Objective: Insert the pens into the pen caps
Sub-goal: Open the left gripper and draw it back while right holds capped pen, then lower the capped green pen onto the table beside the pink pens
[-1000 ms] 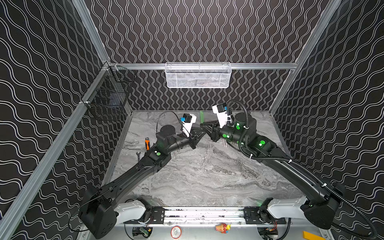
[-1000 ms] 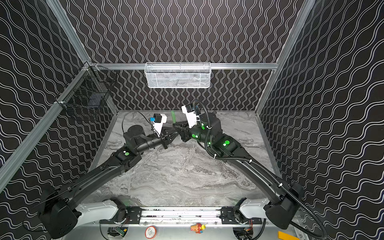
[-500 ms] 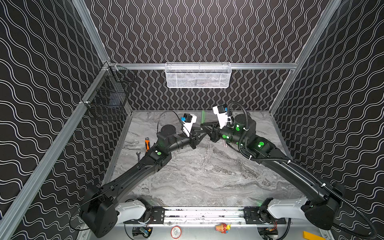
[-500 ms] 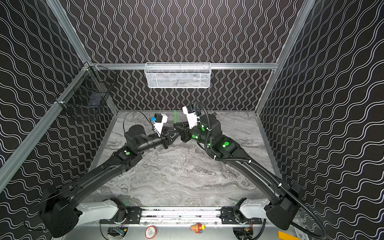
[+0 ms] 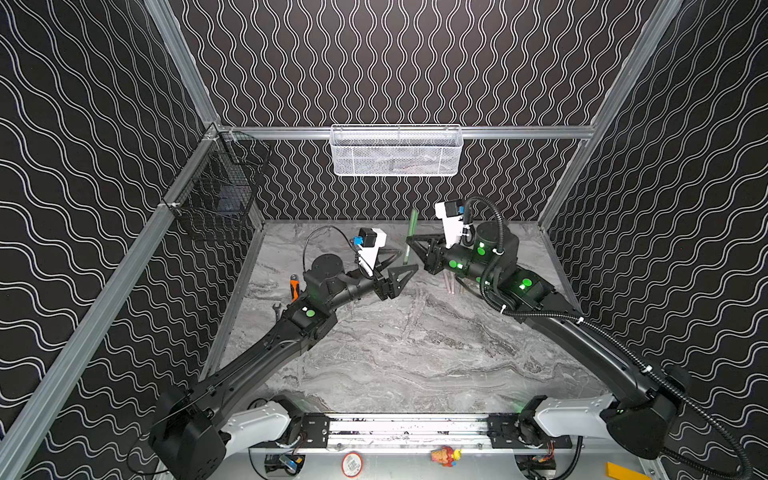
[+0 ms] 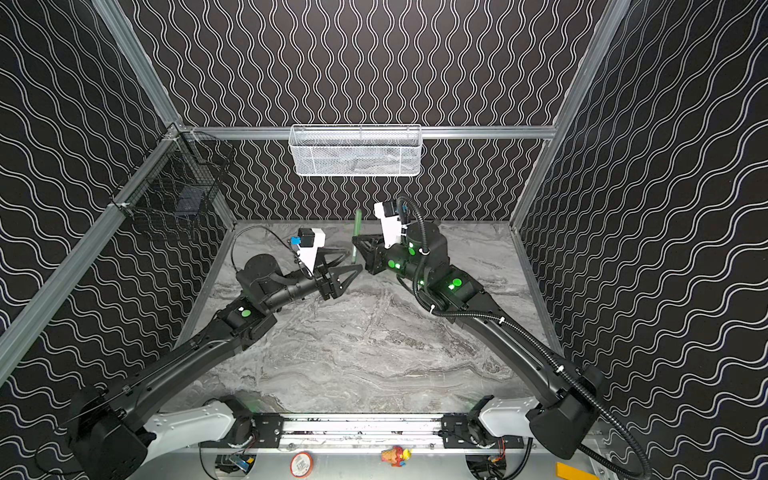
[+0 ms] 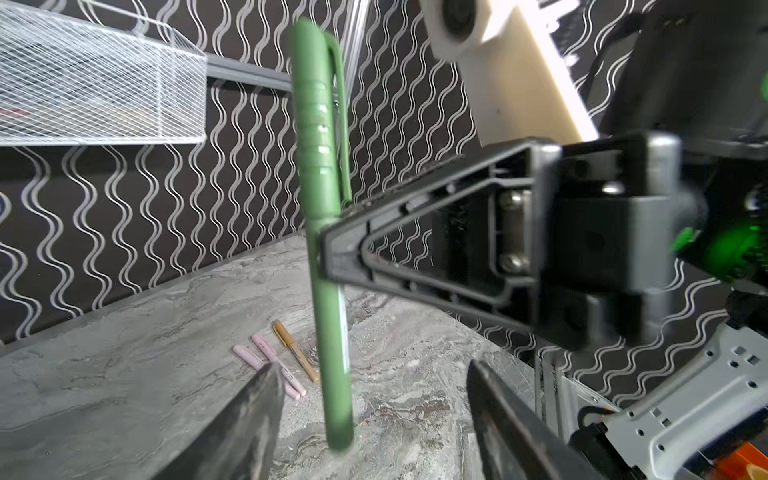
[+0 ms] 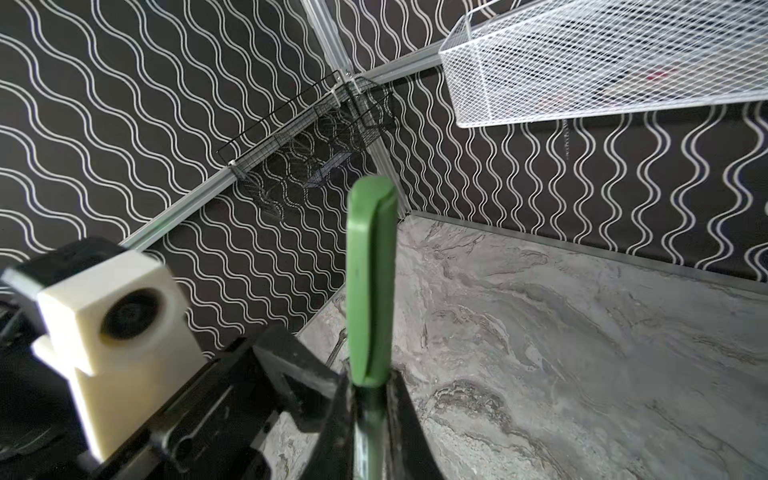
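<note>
Green pen stands up tall in the right gripper

Far to the left, a small orange-handled black tool lies on the grey marble table. It is not part of this job.

Next comes the left gripper. Its two black fingers are spread wide and hold nothing. In the left wrist view the low end of the pen hangs between them, but they do not touch it.

Then comes the slim green plastic stick pen, up in the air near the back wall. Its long side points up and down. A green cap with a clip looks pushed on at the top end, so this pen seems done.

To its right is the right gripper. It is squeezed tight on the middle of the green pen, so the right arm is the one that has it.

Down on the table, under the right arm, two pale pink stick pens and one tan stick pen lie flat, side by side. They are too small to tell if their caps are on.

I think the pen must be laid down next. It will have to tip from standing to flat.
</note>
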{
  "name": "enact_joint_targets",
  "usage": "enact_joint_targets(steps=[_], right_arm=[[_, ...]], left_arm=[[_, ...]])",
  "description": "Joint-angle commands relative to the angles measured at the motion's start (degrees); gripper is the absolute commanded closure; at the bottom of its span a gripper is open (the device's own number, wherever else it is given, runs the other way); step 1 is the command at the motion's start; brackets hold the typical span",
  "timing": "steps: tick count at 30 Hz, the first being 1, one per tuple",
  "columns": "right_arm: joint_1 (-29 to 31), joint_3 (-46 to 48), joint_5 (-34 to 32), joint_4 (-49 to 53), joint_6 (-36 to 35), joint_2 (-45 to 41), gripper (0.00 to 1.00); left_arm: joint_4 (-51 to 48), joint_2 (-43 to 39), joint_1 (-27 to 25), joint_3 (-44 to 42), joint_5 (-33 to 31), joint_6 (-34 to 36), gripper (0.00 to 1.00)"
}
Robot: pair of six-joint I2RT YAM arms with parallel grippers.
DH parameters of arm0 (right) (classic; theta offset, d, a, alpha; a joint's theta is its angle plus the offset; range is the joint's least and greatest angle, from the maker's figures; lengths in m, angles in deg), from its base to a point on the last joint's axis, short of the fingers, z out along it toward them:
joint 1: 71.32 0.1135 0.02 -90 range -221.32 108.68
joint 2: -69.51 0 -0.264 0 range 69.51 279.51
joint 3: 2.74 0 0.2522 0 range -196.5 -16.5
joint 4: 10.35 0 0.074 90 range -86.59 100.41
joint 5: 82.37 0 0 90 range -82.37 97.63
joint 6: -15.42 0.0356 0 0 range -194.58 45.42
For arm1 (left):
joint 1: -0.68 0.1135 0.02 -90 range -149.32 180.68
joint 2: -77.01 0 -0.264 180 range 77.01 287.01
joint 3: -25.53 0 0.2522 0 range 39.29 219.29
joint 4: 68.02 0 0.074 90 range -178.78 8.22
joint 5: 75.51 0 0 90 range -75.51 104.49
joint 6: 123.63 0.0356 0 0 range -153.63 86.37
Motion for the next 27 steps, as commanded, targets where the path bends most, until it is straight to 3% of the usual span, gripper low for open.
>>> enact_joint_targets(steps=[1, 6, 12, 27], right_arm=[[-2.62, 0.10, -0.70, 1.45, 1.20, 0.67, 0.90], [-8.60, 2.20, 2.53, 8.09, 3.95, 6.09, 0.90], [-11.39, 3.01, 6.78, 14.28, 3.85, 16.56, 0.88], [-13.86, -6.92, 1.34, 23.66, 0.90, 38.88, 0.87]], left_arm=[[-0.02, -1.63, -0.04, -0.78, -7.83, 1.07, 0.27], [-4.58, -3.99, 0.00, -1.23, -22.82, 1.29, 0.27], [-5.65, -4.79, -0.05, -1.88, -29.46, 2.59, 0.23], [-6.44, -3.94, -0.05, -1.46, -28.46, 1.80, 0.22]])
